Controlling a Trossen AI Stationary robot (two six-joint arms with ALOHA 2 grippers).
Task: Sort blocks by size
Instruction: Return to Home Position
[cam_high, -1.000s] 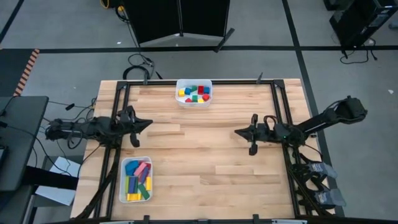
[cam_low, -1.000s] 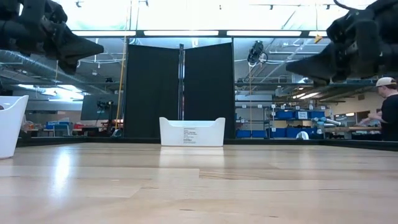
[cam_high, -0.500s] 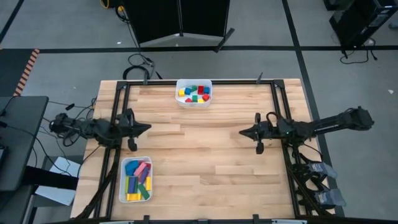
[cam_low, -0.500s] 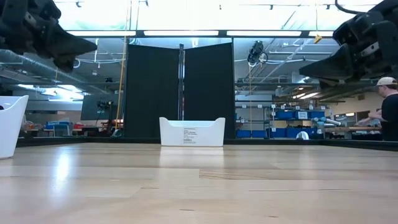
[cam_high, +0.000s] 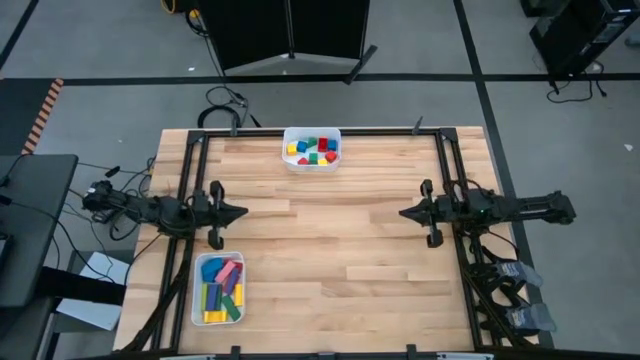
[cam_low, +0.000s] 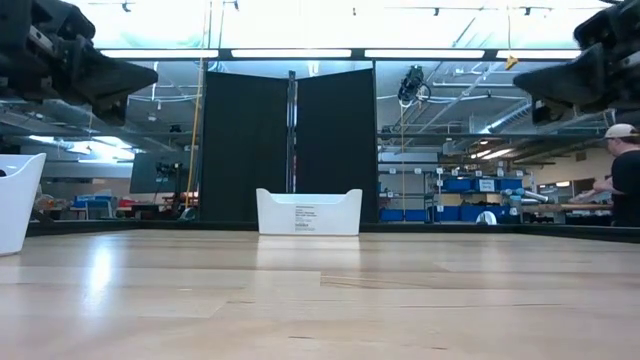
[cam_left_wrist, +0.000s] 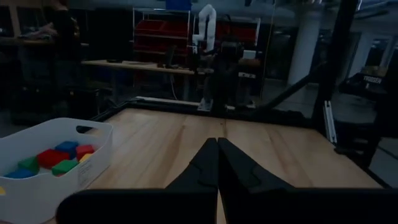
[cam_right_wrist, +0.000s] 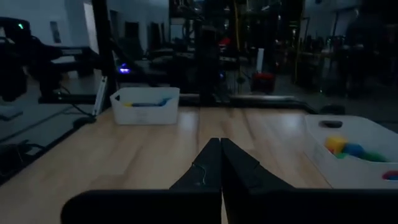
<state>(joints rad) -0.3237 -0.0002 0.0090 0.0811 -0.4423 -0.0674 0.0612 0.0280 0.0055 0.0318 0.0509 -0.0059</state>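
Small cube blocks (cam_high: 313, 151) in red, blue, green and yellow lie in a white tray (cam_high: 289, 160) at the table's far edge; they also show in the left wrist view (cam_left_wrist: 53, 158). Longer bar blocks (cam_high: 222, 287) in blue, pink, green and yellow lie in a white tray (cam_high: 197, 310) at the near left. My left gripper (cam_high: 243, 212) is shut and empty above the table's left side. My right gripper (cam_high: 403, 212) is shut and empty above the right side. Both hang level, pointing at each other.
Black frame rails (cam_high: 190, 180) run along the table's left, right and far edges. The wide middle of the wooden table (cam_high: 330, 250) lies bare between the two grippers. A person (cam_low: 625, 170) stands in the room far beyond the table.
Both arms have moved: my left gripper has gone a little toward the near edge, my right gripper toward the right edge. Both are in a level pose. No block has moved.
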